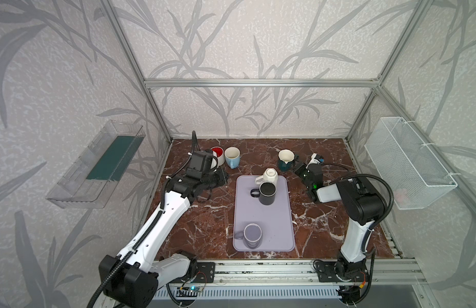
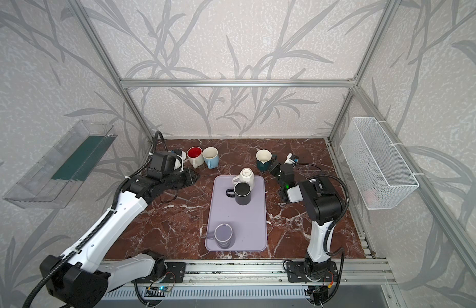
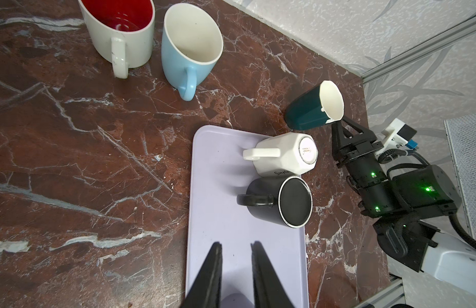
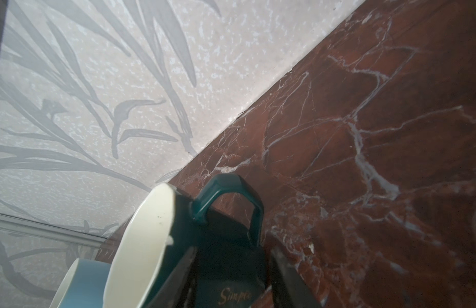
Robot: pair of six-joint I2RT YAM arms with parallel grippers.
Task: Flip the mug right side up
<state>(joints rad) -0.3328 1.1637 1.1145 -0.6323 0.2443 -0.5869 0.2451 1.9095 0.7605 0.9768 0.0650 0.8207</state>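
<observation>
Teal mug (image 3: 305,112) upright, right gripper (image 4: 231,253) jaws parted at its rim, left gripper (image 3: 235,244) jaws narrow, empty, beside lavender tray (image 3: 213,160) bearing inverted white mug (image 3: 282,157), black mug (image 3: 266,208).

Teal mug (image 4: 226,266) base cut off by frame edge; red-lined mug (image 1: 218,152) partly hidden behind left arm (image 1: 175,205).

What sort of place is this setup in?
Likely a lab test booth, not a kitchen: aluminium frame round wallpapered panels, arms bolted to a rail, mugs on a tray.
</observation>
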